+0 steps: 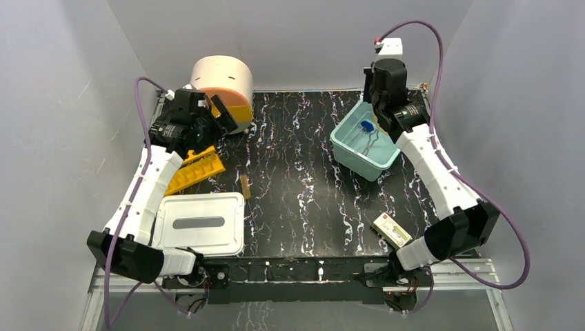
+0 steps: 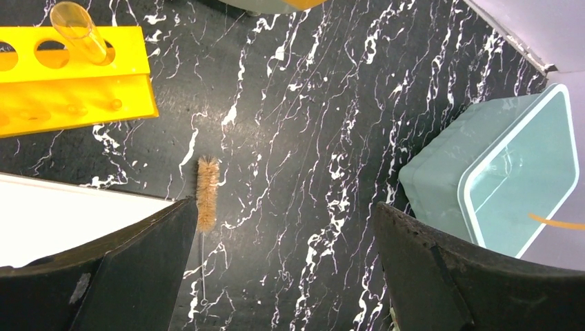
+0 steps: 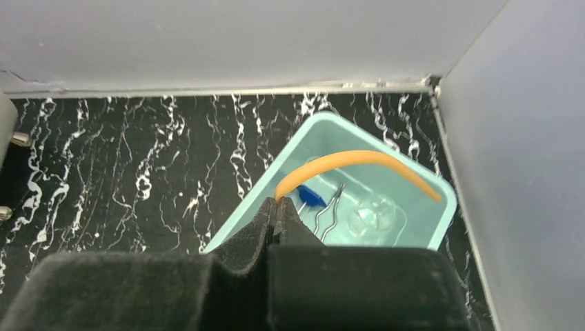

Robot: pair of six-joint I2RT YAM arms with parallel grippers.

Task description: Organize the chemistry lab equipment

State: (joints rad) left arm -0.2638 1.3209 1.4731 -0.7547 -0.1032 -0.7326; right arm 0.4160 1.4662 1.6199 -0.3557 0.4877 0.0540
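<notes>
You have a black, white-veined table [image 1: 303,207] walled in by grey panels. In the top view, your left arm [image 1: 148,183] runs up the left edge, and the left gripper [image 1: 224,114] sits at upper left, just beside a round tan drum [image 1: 221,79]. Below it lie the orange-yellow holed rack [image 1: 195,169], a white lid [image 1: 200,224] and a small brush [image 1: 245,186]. Your right arm [image 1: 431,162] bends up the right side, its wrist over the far corner of the teal bin [image 1: 352,155]. The blue-tipped piece [image 1: 367,126] lies inside the bin. A packet [image 1: 391,229] rests near the right arm's base.

In the left wrist view, the fingers [image 2: 138,262] stand wide apart at the bottom corners, holding nothing. The rack fills the upper left with a clear tube [image 2: 79,31] standing in one hole, and the brush lies between the fingers.

In the right wrist view, the right gripper [image 3: 277,207] is pinched tight on one end of the amber rubber hose [image 3: 359,160]. The hose arches over the bin towards its right rim. Under it lie the blue-tipped piece, the wire metal clamp [image 3: 330,210] and the tiny clear glass flask [image 3: 372,214].
</notes>
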